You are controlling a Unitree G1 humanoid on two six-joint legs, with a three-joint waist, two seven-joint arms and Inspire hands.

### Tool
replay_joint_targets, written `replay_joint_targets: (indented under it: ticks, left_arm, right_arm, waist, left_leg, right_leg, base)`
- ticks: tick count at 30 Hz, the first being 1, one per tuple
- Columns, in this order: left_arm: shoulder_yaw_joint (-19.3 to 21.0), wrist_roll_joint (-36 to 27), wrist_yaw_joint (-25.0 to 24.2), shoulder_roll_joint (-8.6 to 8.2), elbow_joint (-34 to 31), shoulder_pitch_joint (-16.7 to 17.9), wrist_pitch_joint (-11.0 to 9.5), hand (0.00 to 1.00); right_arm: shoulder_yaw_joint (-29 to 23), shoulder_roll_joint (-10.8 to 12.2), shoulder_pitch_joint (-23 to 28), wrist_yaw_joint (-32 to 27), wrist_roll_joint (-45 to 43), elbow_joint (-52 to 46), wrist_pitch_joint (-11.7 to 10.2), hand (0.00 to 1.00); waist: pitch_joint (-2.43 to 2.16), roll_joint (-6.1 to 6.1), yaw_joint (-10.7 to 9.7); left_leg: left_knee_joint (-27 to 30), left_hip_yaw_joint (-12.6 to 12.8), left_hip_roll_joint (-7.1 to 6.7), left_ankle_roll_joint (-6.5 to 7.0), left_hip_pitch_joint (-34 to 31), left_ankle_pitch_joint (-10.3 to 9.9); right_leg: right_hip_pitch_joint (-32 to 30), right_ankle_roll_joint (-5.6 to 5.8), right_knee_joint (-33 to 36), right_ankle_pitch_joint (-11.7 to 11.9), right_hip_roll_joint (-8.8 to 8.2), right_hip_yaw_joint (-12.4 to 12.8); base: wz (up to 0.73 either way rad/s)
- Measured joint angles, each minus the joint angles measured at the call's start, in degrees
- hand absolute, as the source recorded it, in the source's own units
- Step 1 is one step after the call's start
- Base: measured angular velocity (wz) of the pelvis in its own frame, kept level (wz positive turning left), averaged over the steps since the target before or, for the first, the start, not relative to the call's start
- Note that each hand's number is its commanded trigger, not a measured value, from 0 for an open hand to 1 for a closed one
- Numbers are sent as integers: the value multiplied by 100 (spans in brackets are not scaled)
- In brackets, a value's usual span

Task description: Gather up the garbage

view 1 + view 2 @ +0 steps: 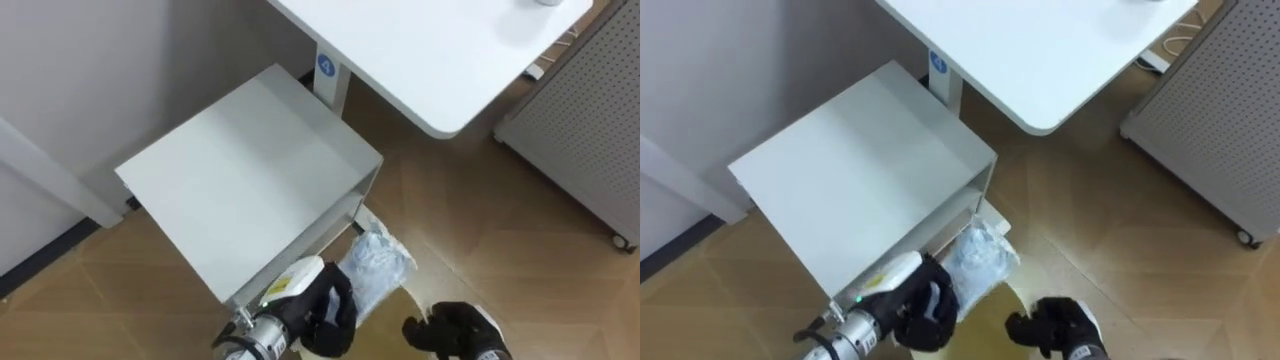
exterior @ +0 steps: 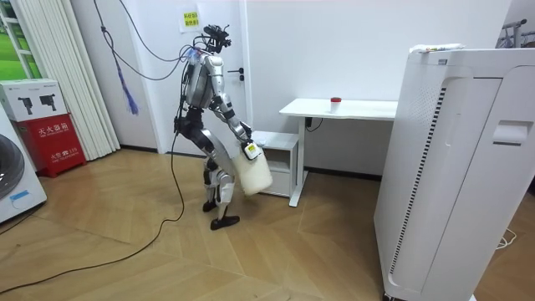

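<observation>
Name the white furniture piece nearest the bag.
The low cabinet: the bag is by its front corner, while the taller desk stands beyond it.

The left hand (image 1: 328, 308), low at 6 o'clock, curls its fingers round a bag (image 1: 375, 265). The right hand (image 1: 455, 328), at 5 o'clock, is curled on the bag's edge.

a white desk (image 1: 430, 60) with a rounded corner stands against the wall, a round blue sticker (image 1: 326, 65) on its leg. just beside it, and lower, is a pale grey side cabinet (image 1: 250, 170) with a flat top and an open front. to the right, a grey perforated panel (image 1: 590, 120) rests on a castor on the wooden floor (image 1: 500, 230). in the room view, 1 small red object (image 2: 335, 101) lies on the desk, a tall white appliance (image 2: 451, 167) stands at the near right, and a red box (image 2: 48, 134) sits by white curtains (image 2: 63, 75) at the left.
</observation>
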Motion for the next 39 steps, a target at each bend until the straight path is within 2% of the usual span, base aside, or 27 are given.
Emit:
replay_joint_targets:
  ticks: [14,15,16,17,18,33,39]
  left_arm:
    - [-81,-10,-744,-133,-54,0,-120,100]
    - [-103,-10,-802,-136,-54,2,-120,66]
    - [-109,-7,-884,-134,-54,5,-120,54]
    - [-118,-8,-942,-130,-53,32,-120,11]
    - [-126,-9,-970,-125,-53,52,-120,0]
    - [-319,-1,-1120,-63,-58,393,-112,0]
    - [-300,3,-1114,-54,-124,493,-101,0]
  right_arm:
    - [-2,-7,-49,376,245,-76,-96,100]
    - [-2,-14,-52,413,245,-74,-96,100]
    - [-1,-15,-61,433,245,-68,-96,100]
    - [-1,-15,-70,465,248,-64,-96,100]
    - [0,-16,-73,489,253,-61,-96,100]
    - [14,-30,-37,552,373,-30,-94,100]
    - [7,-93,92,545,675,-33,-95,100]
  waist:
    - [-7,-34,13]
    - [-7,-34,13]
    - [-7,-34,16]
    - [-7,-34,15]
    - [-7,-34,15]
    - [-9,-29,164]
    - [-34,-27,182]
  left_leg:
    - [-132,110,-53,11,-9,10]
    - [-142,110,-65,10,-13,10]
    - [-145,110,-72,10,-21,10]
    - [-143,113,-78,11,-24,10]
    - [-143,114,-80,11,-23,10]
    - [-216,138,-84,6,-14,13]
    - [-216,146,-95,8,44,15]
  right_leg:
    - [-126,3,-1,0,-40,51]
    - [-135,6,-1,-3,-39,51]
    - [-146,8,-9,-4,-37,53]
    - [-150,9,-17,-4,-39,54]
    - [-150,10,-20,-5,-39,55]
    - [-165,13,-40,-7,-42,62]
    - [-102,25,-98,1,-58,33]
  base:
    - [-1]
    - [0]
    - [0]
    - [0]
    - [0]
    - [0]
    - [0]
